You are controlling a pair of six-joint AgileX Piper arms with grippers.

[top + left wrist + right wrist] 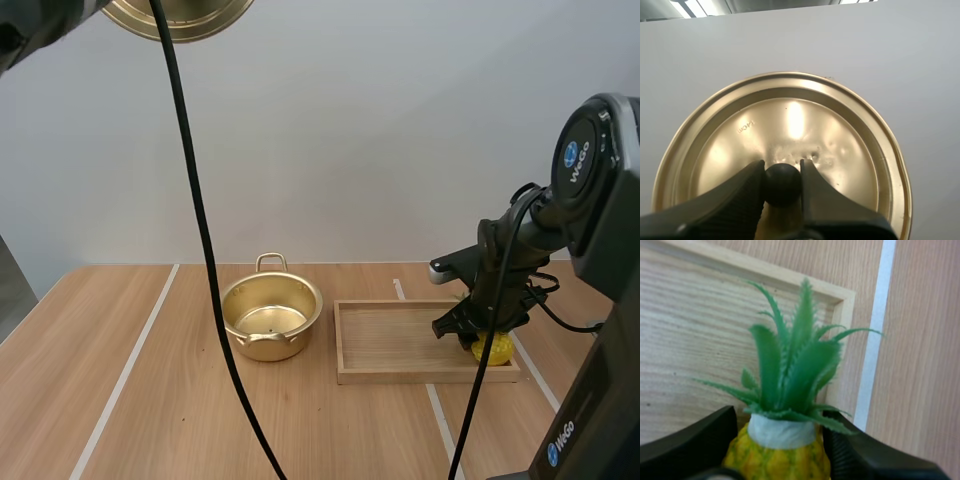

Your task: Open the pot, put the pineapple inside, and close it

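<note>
left gripper (782,176) is closed on the small black round knob (782,186) of the round gold metal lid (790,125). its two black fingers (742,200) pinch the knob from both sides. the left wrist view looks at the lid's shiny face with its raised concentric rim. in the high view the lid (178,15) is held up high, above and left of the pot and well apart from it.

the open gold metal pot (270,318) with two loop handles stands upright on the light wooden table (100,390), lid off, inside bare. it is just left of the shallow rectangular wooden tray (420,377), not touching it.

right gripper (478,338) is down in the tray's right end, over the small yellow plastic pineapple (495,348). in the right wrist view its fingers (695,440) sit against both sides of the yellow body, gripping the pineapple (782,457) just below the white collar. the green spiky crown (790,370) sticks out past the fingertips toward a corner of the tray.

the pineapple is inside the tray, near the front right corner. white tape lines (125,375) run along the table, one left of the pot, one passing under the tray.
</note>
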